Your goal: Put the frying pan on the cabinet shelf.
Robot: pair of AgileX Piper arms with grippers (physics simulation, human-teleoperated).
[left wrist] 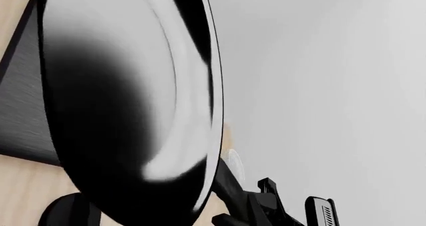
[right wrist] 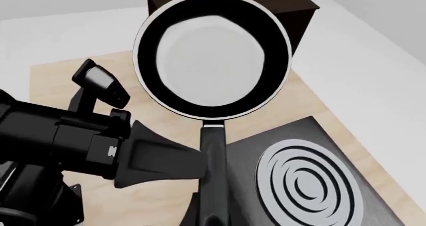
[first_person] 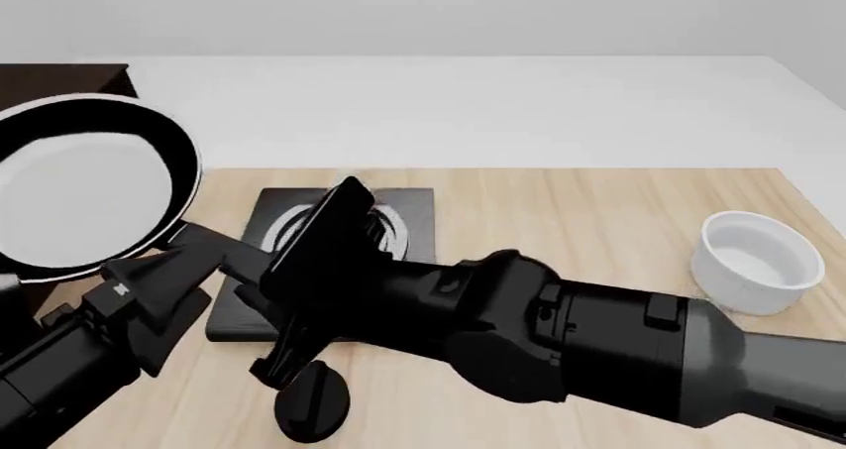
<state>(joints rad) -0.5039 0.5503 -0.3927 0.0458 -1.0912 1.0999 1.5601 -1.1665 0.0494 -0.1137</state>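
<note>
1. From the front camera I saw the small round black frying pan (first_person: 82, 189) with its glossy pale inside held up off the light wood tabletop (first_person: 581, 221), at the left edge of the scene, its bowl tilted so the inside faced the camera.
2. My left gripper (first_person: 185, 261) was pinched on the pan's long black handle (first_person: 218, 246), its fingers closed against it from either side; the right wrist camera showed one wedge-shaped finger (right wrist: 159, 158) pressed flat to the handle just below the bowl.
3. The dark brown wooden cabinet (first_person: 66, 77) stood behind the pan at the far left; the pan overlapped its front in the picture, but it was not resting on the flat top. In the right wrist camera the pan's rim covered part of the cabinet (right wrist: 293, 6).
4. My right gripper (first_person: 337, 231) reached across the middle of the table above the black square stove plate with silver rings (first_person: 403, 226). I could not tell how far its fingers were parted, since the body hid them, but the end of the pan's handle was in it.
5. The left wrist camera was filled by the pan's reflective inside (left wrist: 126, 111), very close.
6. A white round bowl (first_person: 759, 261) sat on the table at the right, well apart from both arms.
</note>
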